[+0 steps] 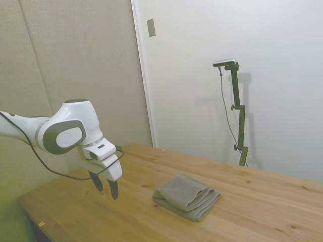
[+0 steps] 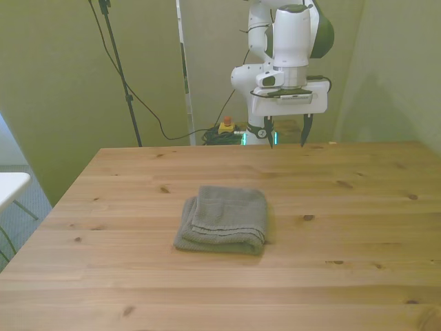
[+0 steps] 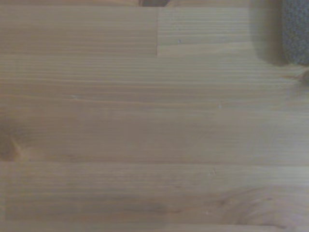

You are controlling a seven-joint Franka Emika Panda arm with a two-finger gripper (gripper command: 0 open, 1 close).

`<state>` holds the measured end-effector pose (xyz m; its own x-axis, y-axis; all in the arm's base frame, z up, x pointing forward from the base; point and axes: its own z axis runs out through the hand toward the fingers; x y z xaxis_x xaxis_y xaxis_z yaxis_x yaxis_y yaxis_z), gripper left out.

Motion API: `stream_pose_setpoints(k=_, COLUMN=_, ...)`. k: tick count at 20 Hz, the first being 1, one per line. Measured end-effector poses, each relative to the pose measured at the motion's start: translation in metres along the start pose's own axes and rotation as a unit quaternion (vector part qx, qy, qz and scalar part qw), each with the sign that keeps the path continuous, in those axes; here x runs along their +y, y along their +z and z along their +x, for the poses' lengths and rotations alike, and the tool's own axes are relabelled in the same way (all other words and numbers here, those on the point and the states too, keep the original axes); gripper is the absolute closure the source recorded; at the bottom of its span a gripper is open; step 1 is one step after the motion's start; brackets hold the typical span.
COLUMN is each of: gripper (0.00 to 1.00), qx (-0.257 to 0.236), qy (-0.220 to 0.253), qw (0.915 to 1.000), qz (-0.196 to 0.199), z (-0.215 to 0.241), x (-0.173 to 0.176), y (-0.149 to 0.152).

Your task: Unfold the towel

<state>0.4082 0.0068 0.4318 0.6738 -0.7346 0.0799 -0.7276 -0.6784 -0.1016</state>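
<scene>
The grey-olive towel point(image 1: 186, 196) lies folded in thick layers near the middle of the wooden table point(image 1: 262, 212); in the front view the towel point(image 2: 224, 219) sits slightly toward the front view's left of centre. My gripper point(image 1: 105, 185) hangs above the table well clear of the towel, open and holding nothing. In the front view the gripper point(image 2: 286, 132) hovers over the far edge of the table point(image 2: 344, 269), behind the towel. The wrist view shows mostly bare wood, with one edge of the towel point(image 3: 295, 31) at a corner.
A small orange scrap point(image 1: 41, 223) lies near the table's corner in the side view. Beyond the far table edge in the front view are cables and a red button box point(image 2: 226, 125) beside my base.
</scene>
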Motion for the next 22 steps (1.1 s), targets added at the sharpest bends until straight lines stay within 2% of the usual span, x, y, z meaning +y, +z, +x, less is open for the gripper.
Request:
stream_pose_setpoints(k=5, gripper=0.00, qx=0.002, qy=0.022, qw=0.9997, qz=0.013, z=0.019, x=0.012, y=-0.004)
stream_pose_setpoints(k=11, gripper=0.00, qx=0.010, qy=0.068, qw=0.9971, qz=0.033, z=0.091, x=0.062, y=-0.017)
stream_pose_setpoints(k=17, gripper=0.00, qx=-0.014, qy=0.118, qw=0.9907, qz=0.067, z=0.168, x=0.117, y=0.011)
stream_pose_setpoints(k=22, gripper=0.00, qx=-0.029, qy=0.132, qw=0.9842, qz=0.114, z=0.210, x=0.135, y=0.025)
